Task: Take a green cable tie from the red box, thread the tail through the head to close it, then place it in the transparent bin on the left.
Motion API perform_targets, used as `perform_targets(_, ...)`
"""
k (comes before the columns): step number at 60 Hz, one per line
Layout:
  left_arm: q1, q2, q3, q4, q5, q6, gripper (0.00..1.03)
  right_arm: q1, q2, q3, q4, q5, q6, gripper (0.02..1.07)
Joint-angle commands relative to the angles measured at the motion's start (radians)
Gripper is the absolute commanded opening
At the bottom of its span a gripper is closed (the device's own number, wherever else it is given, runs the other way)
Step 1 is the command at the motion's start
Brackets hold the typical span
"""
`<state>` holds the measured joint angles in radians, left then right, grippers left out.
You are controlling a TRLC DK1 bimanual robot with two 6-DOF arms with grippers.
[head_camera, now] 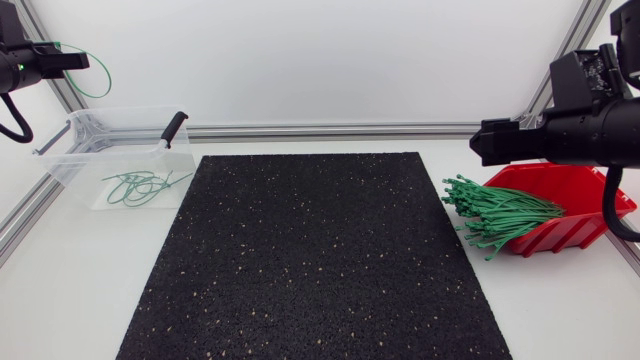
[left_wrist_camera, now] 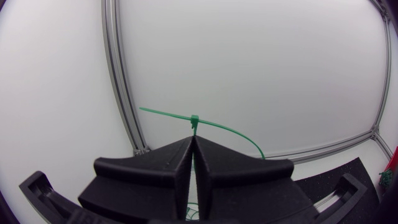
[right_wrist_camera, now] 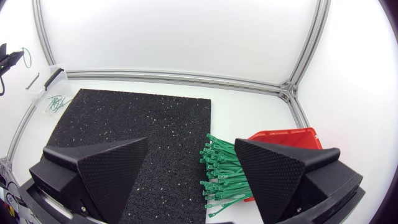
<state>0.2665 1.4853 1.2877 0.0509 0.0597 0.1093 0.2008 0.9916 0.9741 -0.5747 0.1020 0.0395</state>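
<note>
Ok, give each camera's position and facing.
Head: fixed overhead, looking down at mat, bin, red box; left arm, right arm show.
Left wrist: on left arm, facing mostly off the table; left gripper shut on cable tie.
Right wrist: on right arm, looking across the table; right gripper open.
Head and right wrist share mat, red box.

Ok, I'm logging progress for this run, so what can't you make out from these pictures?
- Ties in the transparent bin: tangled and small in the head view, uncountable.
- Cable tie in the left gripper: left wrist view, its lower loop hidden behind that gripper.
- Red box: head view, rear under the right arm; right wrist view, partly behind the right gripper, so contents unclear.
</note>
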Motion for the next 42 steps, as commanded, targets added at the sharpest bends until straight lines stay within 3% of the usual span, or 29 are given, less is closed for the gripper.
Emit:
perform_targets(1, -0.001, 0.075, 0.067, -0.048, -0.031, 0.03, 0.04, -0.004, -0.022, -0.035, 0.001, 0.005, -0.023, 1.03)
perform_targets(6, -0.021, 0.139, 0.104, -0.132, -0.075, 0.047, 0.07, -0.003, -0.028, -0.052, 0.001, 0.005, -0.023, 1.03)
perform_targets(12, -0.046, 0.193, 0.094, -0.158, -0.115, 0.066, 0.31, 0.005, -0.038, -0.072, 0.003, 0.005, -0.023, 1.03)
perform_targets(15, -0.058, 0.213, 0.093, -0.172, -0.126, 0.066, 0.37, 0.009, -0.042, -0.078, 0.003, 0.005, -0.023, 1.03)
perform_targets(20, -0.078, 0.257, 0.102, -0.212, -0.169, 0.066, 0.64, 0.011, -0.048, -0.081, -0.001, 0.005, -0.023, 1.03)
perform_targets(23, -0.087, 0.283, 0.136, -0.287, -0.19, 0.058, 0.8, 0.019, -0.056, -0.084, -0.007, 0.005, -0.023, 1.03)
perform_targets(27, -0.087, 0.3, 0.165, -0.326, -0.19, 0.044, 0.97, 0.025, -0.065, -0.086, -0.016, 0.005, -0.023, 1.03)
perform_targets(42, -0.081, 0.313, 0.291, -0.511, -0.187, -0.003, 0.99, 0.031, -0.099, -0.097, -0.039, 0.005, -0.023, 1.03)
